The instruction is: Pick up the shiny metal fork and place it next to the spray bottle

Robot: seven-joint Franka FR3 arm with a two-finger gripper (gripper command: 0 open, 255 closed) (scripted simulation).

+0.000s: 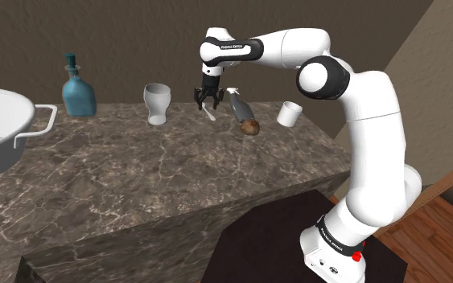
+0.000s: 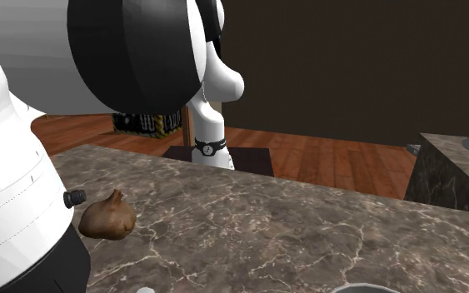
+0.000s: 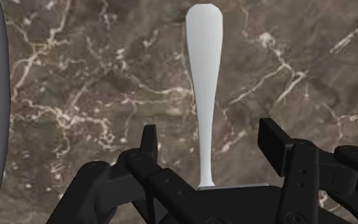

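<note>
We judge that the task is at its end: the fork (image 3: 204, 83) lies flat on the bench (image 1: 136, 177) and nothing holds it. The placing looks finished, and only backing the open tool away is left to do. In the shoulder view the fork is a pale strip just beside the spray bottle (image 1: 238, 107), on the bottle's side toward that view's left, and it does not appear to touch the bottle. So the goal looks reached — we think no further shift is needed.

The tool (image 3: 209, 132) is released. Its two fingers (image 3: 149, 137) stand apart, one on each side of the fork's thin neck, and neither one touches it. The wider end of the handle points away from the tool.

The arm (image 1: 361, 96) rises from its stand (image 1: 333, 245), bends at the elbow and reaches about level over the bench toward the bottle. The wrist turns straight down, so the tool hangs just above the fork, close beside the bottle.
</note>
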